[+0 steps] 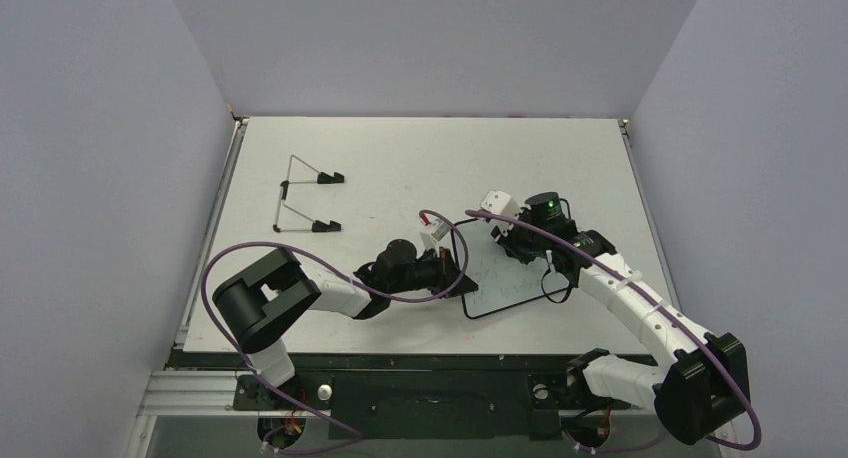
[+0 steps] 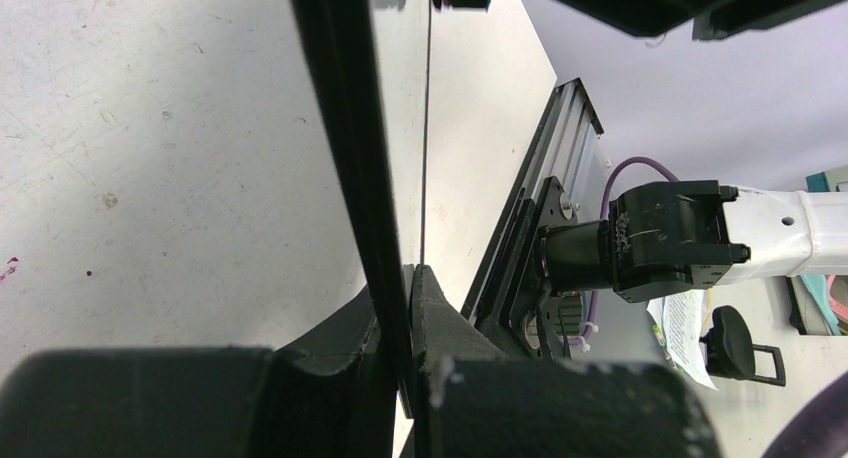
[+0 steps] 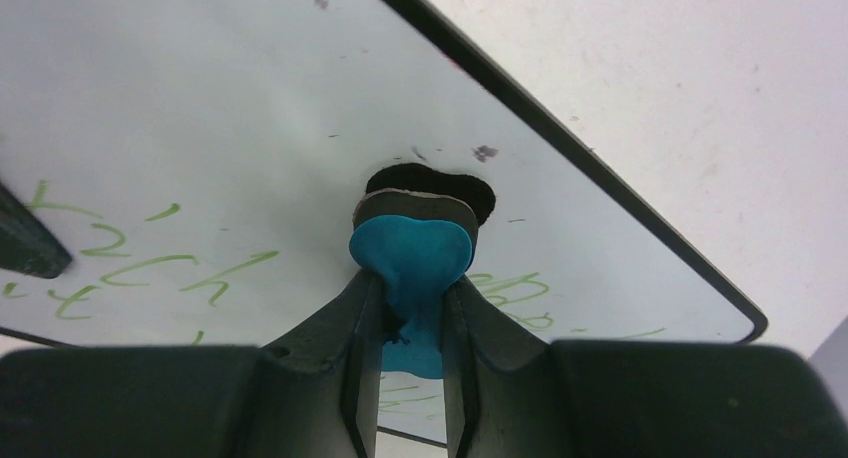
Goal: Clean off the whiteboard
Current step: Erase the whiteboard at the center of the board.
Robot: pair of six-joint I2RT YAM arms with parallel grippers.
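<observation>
The left arm (image 1: 330,293) is lying low, stretched rightward over the tabletop (image 1: 400,148). The left pincer (image 1: 452,276) is turned sideways and is pinching the left edge of the whiteboard (image 1: 500,283); in the left wrist view its fingers (image 2: 440,308) are pressing the black rim from both sides. The right arm (image 1: 640,308) is angling in from the right with its elbow bent and its wrist pointing down over the board. The right pincer (image 3: 412,278) is squeezing a blue eraser (image 3: 412,243) between its fingers.
</observation>
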